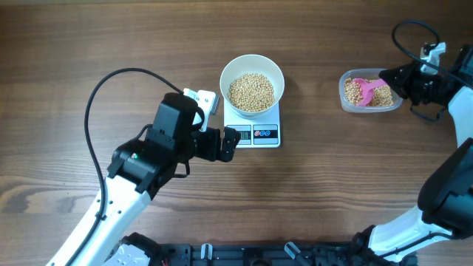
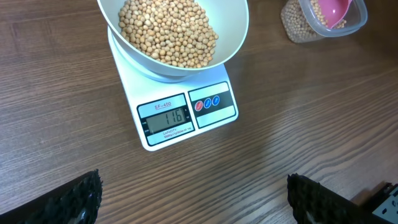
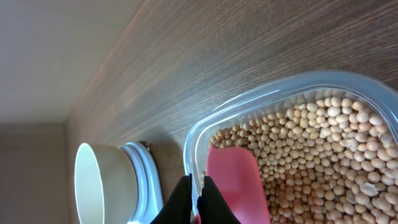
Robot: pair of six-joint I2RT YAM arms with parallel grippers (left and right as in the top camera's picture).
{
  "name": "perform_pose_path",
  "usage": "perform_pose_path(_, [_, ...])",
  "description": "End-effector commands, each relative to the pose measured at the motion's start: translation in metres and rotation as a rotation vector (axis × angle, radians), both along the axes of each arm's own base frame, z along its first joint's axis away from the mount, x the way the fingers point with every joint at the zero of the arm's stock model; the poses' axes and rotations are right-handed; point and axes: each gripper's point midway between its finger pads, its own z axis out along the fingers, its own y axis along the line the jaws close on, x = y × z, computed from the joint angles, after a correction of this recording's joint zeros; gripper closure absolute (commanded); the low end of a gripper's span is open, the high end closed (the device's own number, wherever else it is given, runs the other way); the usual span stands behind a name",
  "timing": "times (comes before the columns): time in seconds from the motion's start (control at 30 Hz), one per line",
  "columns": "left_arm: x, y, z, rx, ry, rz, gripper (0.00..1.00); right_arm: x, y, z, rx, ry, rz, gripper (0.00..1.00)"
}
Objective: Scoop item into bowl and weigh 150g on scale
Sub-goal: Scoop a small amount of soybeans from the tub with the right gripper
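The white bowl (image 1: 225,77) stands on the scale (image 1: 259,134) and holds a heap of beans (image 1: 251,91). In the left wrist view the scale's display (image 2: 166,117) reads 116. My left gripper (image 1: 230,143) hovers just left of the scale's front panel, open and empty, fingers wide apart (image 2: 196,199). My right gripper (image 1: 390,77) is at the clear tub (image 1: 347,100) on the right, shut on the handle of a pink scoop (image 3: 233,180). The scoop's blade lies on the beans (image 3: 311,155) in the tub.
The tub's clear rim (image 3: 249,99) curves close around my right fingers. A black cable (image 1: 96,103) loops over the table behind the left arm. The right arm's elbow and upper arm are at the lower right.
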Motion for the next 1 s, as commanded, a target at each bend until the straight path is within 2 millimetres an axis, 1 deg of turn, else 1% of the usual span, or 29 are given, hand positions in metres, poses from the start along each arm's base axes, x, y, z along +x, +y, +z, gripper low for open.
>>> perform_pose_path(0.0, [0.000,-0.002,-0.001,0.005,-0.001,-0.008,0.00,0.000,0.003,-0.005,0.062,0.022,-0.006,0.96])
perform_pose_path(0.2, [0.000,-0.002,-0.001,0.005,-0.001,-0.008,0.00,-0.001,-0.001,-0.005,0.064,0.024,-0.017,0.96])
perform_pose_path(0.57, [0.000,-0.002,-0.001,0.005,-0.001,-0.008,0.00,-0.007,-0.025,-0.005,0.070,0.024,-0.076,0.96])
perform_pose_path(0.73, [0.000,-0.002,-0.001,0.005,-0.001,-0.008,0.00,-0.010,-0.031,0.004,0.129,-0.012,-0.079,0.96])
perform_pose_path(0.97, [0.000,-0.002,-0.001,0.005,-0.001,-0.008,0.00,-0.017,-0.050,0.011,0.187,-0.030,-0.128,0.96])
